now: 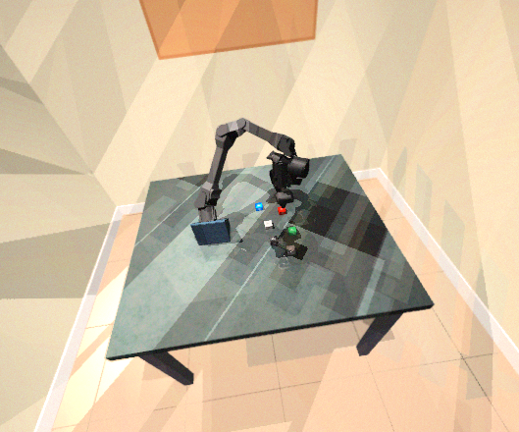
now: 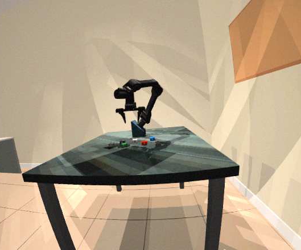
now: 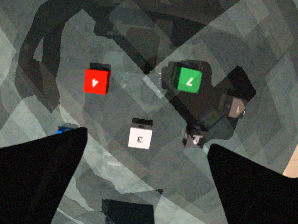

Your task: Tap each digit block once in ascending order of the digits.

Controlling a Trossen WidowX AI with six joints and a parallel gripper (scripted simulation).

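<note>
My gripper (image 2: 132, 121) (image 3: 150, 144) is open and empty, high above the blocks. In the wrist view its tips stand either side of the white block (image 1: 268, 224) (image 2: 135, 140) (image 3: 140, 137), marked 3. A red block (image 1: 282, 210) (image 2: 144, 142) (image 3: 95, 81) shows 4. A green block (image 1: 292, 230) (image 2: 124, 145) (image 3: 190, 80) shows 7. A shadowed dark grey block (image 1: 274, 241) (image 2: 122, 141) (image 3: 195, 137) seems to show 2. A shadowed brownish-grey block (image 1: 290, 249) (image 2: 111, 145) (image 3: 236, 106) may show 1. The blue block (image 1: 259, 207) (image 2: 152, 138) (image 3: 65, 130) is mostly behind the left finger; its digit is hidden.
The blue arm base (image 1: 211, 232) (image 2: 137, 129) stands on the table (image 1: 178, 295) (image 2: 188, 159) near the blocks; its dark edge shows at the bottom of the wrist view. Shadows fall across the blocks and tabletop. A grey side table (image 2: 7, 156) stands off to the left in the exterior view.
</note>
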